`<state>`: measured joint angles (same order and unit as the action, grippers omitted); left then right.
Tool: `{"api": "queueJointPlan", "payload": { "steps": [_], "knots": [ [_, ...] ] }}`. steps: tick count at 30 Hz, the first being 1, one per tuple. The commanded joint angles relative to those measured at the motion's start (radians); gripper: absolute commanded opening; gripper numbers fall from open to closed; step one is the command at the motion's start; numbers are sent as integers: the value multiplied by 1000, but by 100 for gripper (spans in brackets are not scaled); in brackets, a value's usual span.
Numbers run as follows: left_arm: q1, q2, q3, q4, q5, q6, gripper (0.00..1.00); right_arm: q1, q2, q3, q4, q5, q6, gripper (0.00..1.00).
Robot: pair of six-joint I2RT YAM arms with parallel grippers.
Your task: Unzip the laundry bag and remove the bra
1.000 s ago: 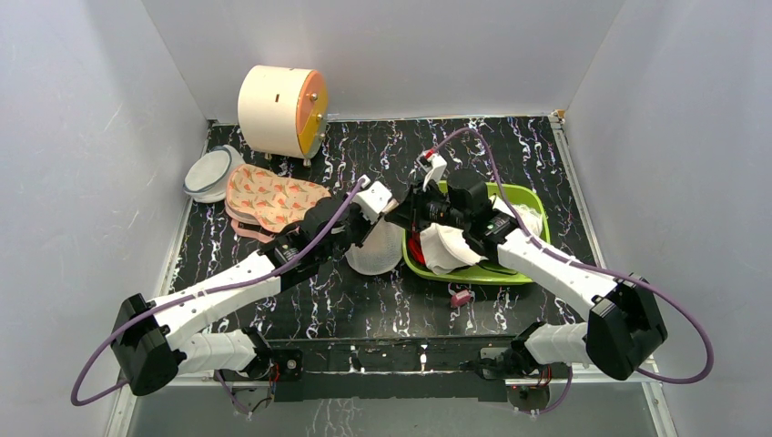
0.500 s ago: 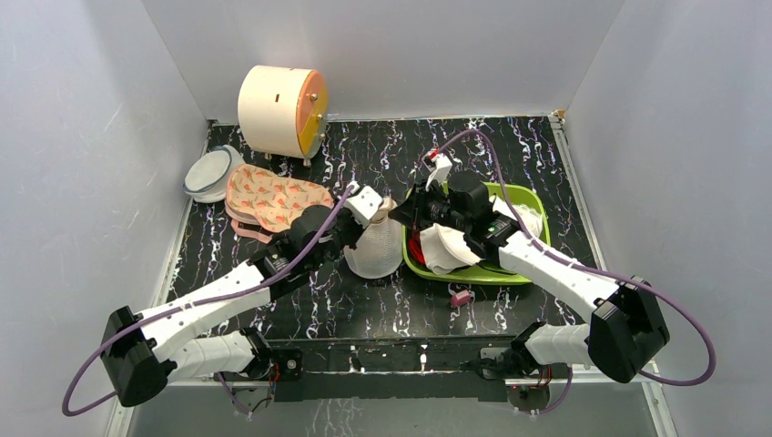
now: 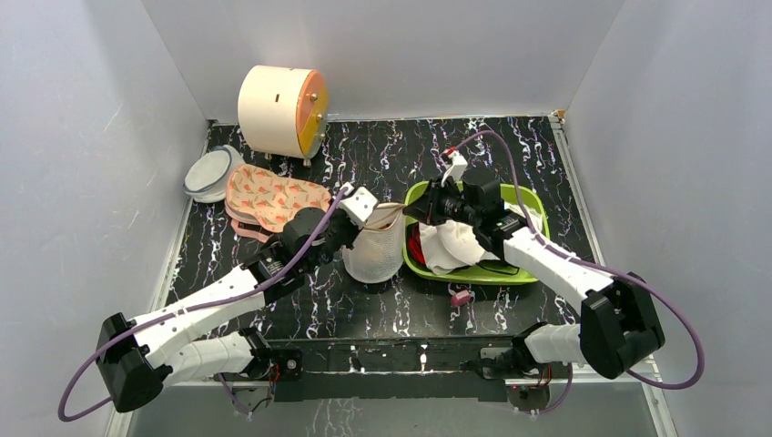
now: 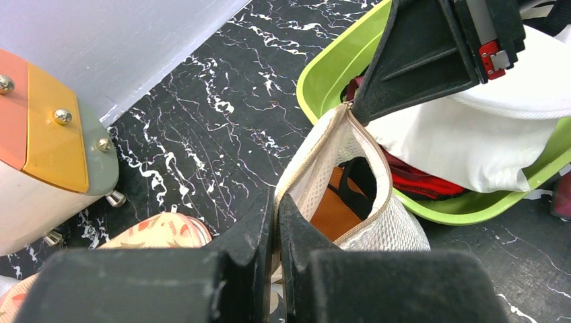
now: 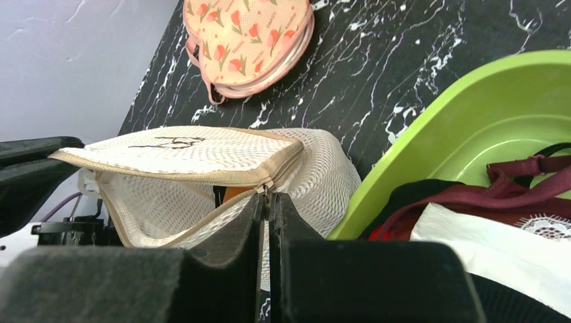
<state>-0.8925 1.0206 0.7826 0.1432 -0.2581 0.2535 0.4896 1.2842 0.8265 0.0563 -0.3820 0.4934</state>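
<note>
Clamping laundry bag (image 3: 373, 250) rim: left pincer (image 4: 277, 202), right pincer (image 5: 266, 198); orange bra (image 4: 332, 214) visible from wrists only.

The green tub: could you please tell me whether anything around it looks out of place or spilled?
A small pink item lies alone on the table just in front of the green tub, outside the heap of clothes; it may have dropped out.

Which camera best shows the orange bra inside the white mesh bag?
Left wrist: the orange-cupped, black-strapped bra shows through the white mesh laundry bag's unzipped gap. Right wrist shows an orange sliver; top view hides it.
</note>
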Motion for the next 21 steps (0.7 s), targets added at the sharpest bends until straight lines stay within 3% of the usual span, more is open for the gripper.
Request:
{"api": "queueJointPlan", "payload": {
  "steps": [1, 7, 21],
  "knots": [
    [5, -48, 3, 57, -53, 22, 0, -60, 17, -19, 29, -39, 2, 0],
    [6, -12, 22, 27, -31, 29, 2, -46, 4, -4, 61, -151, 4, 0],
    [3, 76, 64, -47, 50, 29, 49, 51, -18, 58, 50, -179, 3, 0]
  ]
}}
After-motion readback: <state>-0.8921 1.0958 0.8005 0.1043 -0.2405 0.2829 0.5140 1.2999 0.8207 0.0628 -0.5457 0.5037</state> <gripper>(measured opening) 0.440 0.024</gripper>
